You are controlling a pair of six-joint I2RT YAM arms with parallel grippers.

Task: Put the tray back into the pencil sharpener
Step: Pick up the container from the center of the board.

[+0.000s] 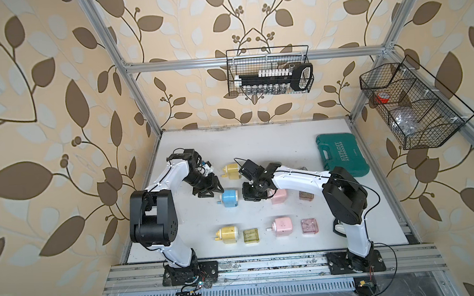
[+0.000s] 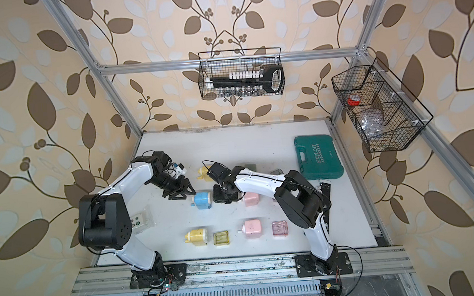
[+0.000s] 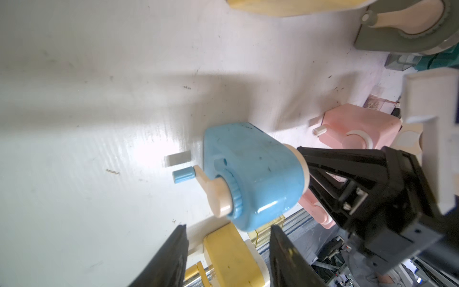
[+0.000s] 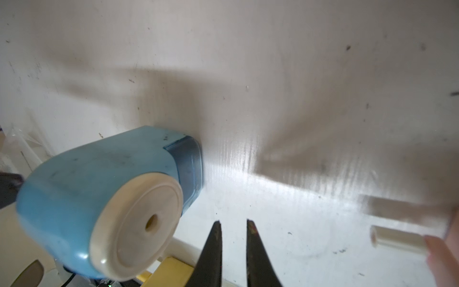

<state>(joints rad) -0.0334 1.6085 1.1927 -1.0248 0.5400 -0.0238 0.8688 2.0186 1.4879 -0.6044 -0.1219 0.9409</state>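
Observation:
The blue pencil sharpener (image 1: 229,197) (image 2: 202,199) lies on the white table between my two grippers. Its crank handle (image 3: 183,174) points toward my left gripper. Its cream front face (image 4: 139,228) is turned toward my right gripper. The tray (image 4: 187,161), a darker translucent blue piece, sits inside the sharpener's body, flush with the shell. My left gripper (image 3: 228,226) (image 1: 212,193) hovers just off the crank end, open, with nothing between its fingers. My right gripper (image 4: 233,221) (image 1: 249,196) is beside the cream face, its jaws a narrow gap apart and empty.
A yellow sharpener (image 1: 233,170) lies behind the blue one and a pink sharpener (image 1: 278,196) lies under the right arm. In front lie a yellow sharpener (image 1: 226,234), yellow tray (image 1: 251,236), pink sharpener (image 1: 282,226) and pink tray (image 1: 309,226). A green case (image 1: 342,155) is at the back right.

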